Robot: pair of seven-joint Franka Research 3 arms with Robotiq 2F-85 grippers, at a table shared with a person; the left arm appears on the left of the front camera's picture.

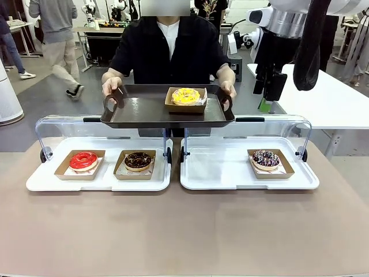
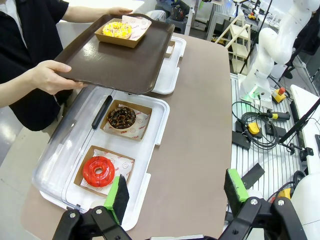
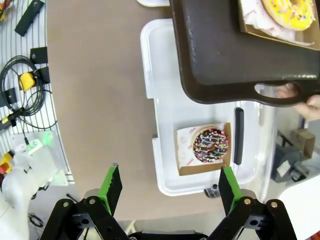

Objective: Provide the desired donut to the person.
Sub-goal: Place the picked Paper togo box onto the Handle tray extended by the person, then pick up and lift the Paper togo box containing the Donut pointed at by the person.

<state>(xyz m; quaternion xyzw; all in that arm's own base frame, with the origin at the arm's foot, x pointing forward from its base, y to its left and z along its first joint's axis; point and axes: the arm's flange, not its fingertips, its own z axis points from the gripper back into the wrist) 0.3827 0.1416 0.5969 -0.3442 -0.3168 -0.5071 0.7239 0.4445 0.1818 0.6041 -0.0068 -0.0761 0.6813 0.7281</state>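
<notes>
Front view: the yellow donut (image 1: 185,96) sits in its card boat (image 1: 170,99) on the brown tray (image 1: 144,109). The person (image 1: 167,52) holds that tray in both hands, above the far edge of the counter (image 1: 184,231).

- **Delivery:** it looks done, if yellow was the one wanted. You cannot tell that from here.
- **Pincers:** the left pincer (image 2: 176,188) has its jaws spread wide and empty, hanging over the counter's near edge. The right pincer (image 3: 169,181) is likewise wide and empty, above the sprinkled donut (image 3: 210,145).
- **Handling, as a judgement:** each donut is light and soft, with icing that smears or dents under the pads. Take hold of the card boat by its two opposite walls, never the donut. The card is thin and will buckle under a hard squeeze.
- **On the white trays (image 1: 40,183):** the red donut (image 1: 83,161) and the chocolate donut (image 1: 138,161) lie side by side.
- **Hard to read:**
  - The brown tray hides parts of the clear lids.
  - The right wrist view cuts off the yellow donut at the top corner.
  - The clear lids (image 1: 57,124) glare.
</notes>
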